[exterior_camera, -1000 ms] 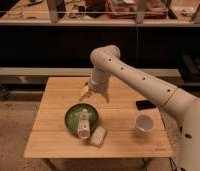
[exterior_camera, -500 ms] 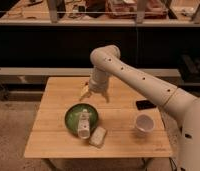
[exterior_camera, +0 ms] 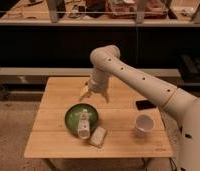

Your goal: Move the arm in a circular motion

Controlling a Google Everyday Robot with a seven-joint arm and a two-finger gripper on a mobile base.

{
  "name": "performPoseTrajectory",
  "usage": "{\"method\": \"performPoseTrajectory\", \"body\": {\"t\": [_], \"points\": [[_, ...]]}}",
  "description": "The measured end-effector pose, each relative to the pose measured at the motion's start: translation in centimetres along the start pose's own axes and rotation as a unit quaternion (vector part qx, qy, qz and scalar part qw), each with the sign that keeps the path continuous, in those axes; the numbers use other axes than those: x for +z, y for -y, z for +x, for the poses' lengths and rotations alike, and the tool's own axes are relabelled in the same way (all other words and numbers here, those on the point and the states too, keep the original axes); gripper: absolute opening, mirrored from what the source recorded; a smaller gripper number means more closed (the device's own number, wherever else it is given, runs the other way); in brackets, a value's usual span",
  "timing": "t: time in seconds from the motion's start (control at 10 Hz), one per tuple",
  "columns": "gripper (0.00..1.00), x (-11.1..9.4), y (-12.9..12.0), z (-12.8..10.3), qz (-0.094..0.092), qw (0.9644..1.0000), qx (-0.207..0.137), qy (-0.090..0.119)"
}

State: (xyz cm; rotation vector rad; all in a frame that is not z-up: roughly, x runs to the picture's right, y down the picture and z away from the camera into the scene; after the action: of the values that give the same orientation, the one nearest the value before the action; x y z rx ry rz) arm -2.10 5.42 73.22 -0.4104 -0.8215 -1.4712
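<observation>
The arm (exterior_camera: 138, 80) rises from the robot's body at the lower right, runs up and leftward over the right side of the worktop (exterior_camera: 55, 100), bends at a rounded elbow above the back edge, and drops straight down. The gripper (exterior_camera: 96, 97) hangs at its end over the middle of the worktop's back half, just behind the bowl (exterior_camera: 70, 116). Its fingers (exterior_camera: 85, 93) are spread apart and grasp nothing.

The left third of the worktop is bare wood from back edge to front edge, and a bare strip runs along the back behind the gripper. Between bowl and cup (exterior_camera: 144, 123) there is also bare wood. The floor (exterior_camera: 13, 130) lies beyond the left edge, and a dark rack (exterior_camera: 53, 45) with clutter on top stands close behind the back edge.

The green bowl holds a white bottle (exterior_camera: 84, 125) lying on its side, one end reaching over the front rim. A pale packet (exterior_camera: 98, 136) lies just beside the bowl, near the front edge. The white cup stands upright toward the right front; what it holds cannot be told. A black slab (exterior_camera: 144, 105) lies flat near the right edge, behind the cup, under the arm's span.

Print on the bottle and packet cannot be read.
</observation>
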Motion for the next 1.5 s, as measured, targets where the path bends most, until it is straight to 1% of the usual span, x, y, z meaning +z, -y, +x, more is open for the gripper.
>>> {"method": "performPoseTrajectory", "body": {"t": [0.2, 0.3, 0.4, 0.5, 0.6, 0.7, 0.8, 0.9, 1.0, 1.1, 1.2, 1.3, 1.4, 1.5], "points": [[0.8, 0.6, 0.5, -1.3, -0.006, 0.9998, -0.018, -0.009], [0.8, 0.8, 0.3, -2.2, -0.016, 0.9994, -0.025, -0.017], [0.8, 0.9, 0.0, -3.3, -0.033, 0.9986, -0.029, -0.028], [0.8, 0.8, -0.8, -4.7, -0.055, 0.9973, -0.029, -0.041], [0.8, 0.8, -1.7, -5.7, -0.072, 0.9959, -0.024, -0.049], [0.8, 0.8, -2.7, -6.9, -0.084, 0.995, -0.013, -0.052], [0.8, 0.9, -4.2, -8.1, -0.095, 0.9939, 0.006, -0.055], [0.8, 0.9, -5.7, -9.1, -0.099, 0.9928, 0.031, -0.059], [0.8, 0.8, -7.1, -10.0, -0.098, 0.9916, 0.055, -0.064], [0.8, 0.5, -8.9, -10.8, -0.097, 0.989, 0.085, -0.072], [0.8, 0.0, -10.3, -11.1, -0.096, 0.9867, 0.105, -0.079], [0.8, -0.6, -12.1, -11.4, -0.095, 0.9829, 0.132, -0.087], [0.8, -1.3, -14.4, -11.5, -0.091, 0.9777, 0.162, -0.097], [0.8, -1.7, -16.0, -11.4, -0.089, 0.974, 0.181, -0.103]]}}
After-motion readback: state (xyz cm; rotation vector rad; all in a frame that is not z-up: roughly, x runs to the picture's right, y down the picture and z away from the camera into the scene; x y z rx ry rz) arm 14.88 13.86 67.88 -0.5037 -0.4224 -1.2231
